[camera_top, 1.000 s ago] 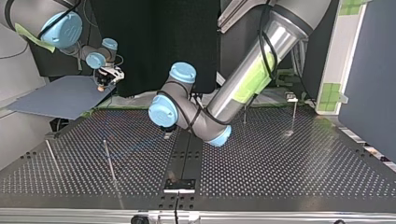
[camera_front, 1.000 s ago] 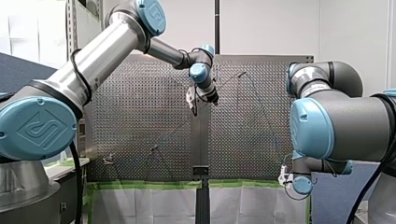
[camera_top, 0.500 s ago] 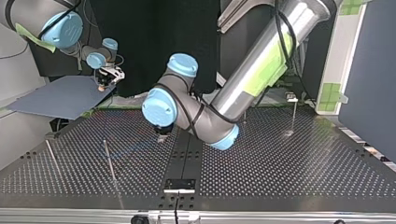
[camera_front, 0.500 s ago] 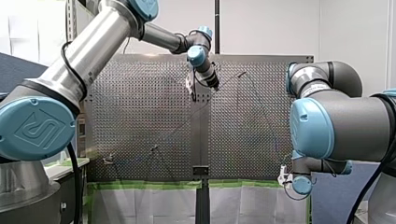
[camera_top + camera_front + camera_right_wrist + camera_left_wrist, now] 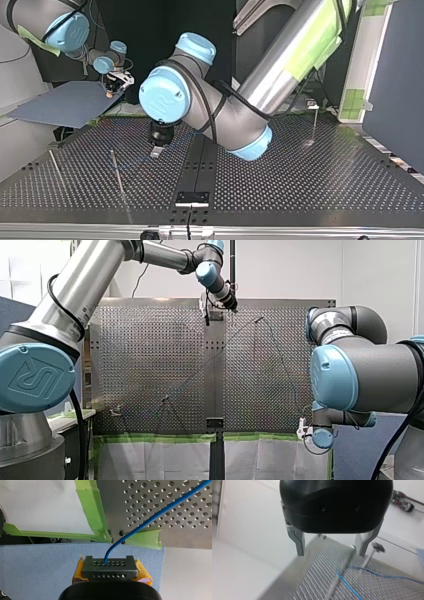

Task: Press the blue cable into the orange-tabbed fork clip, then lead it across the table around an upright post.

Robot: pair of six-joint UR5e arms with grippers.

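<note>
left hand (image 5: 331, 554) released over table (image 5: 317, 585) edge (jaws wide), right hand (image 5: 110, 566) grasping blue cable (image 5: 155, 515) beyond corner

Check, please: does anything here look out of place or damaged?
Only a small thing: in the right wrist view the green tape at the corner of the perforated table is crumpled, and one strip curls off the edge. The blue cable looks undamaged from my right claw over the table.

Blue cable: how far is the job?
Looks far along: the blue cable crosses the table and bends at a post. In hand: my right gripper is shut on it; my left gripper is open, empty. Left: I cannot tell if it sits in the fork clip.
</note>
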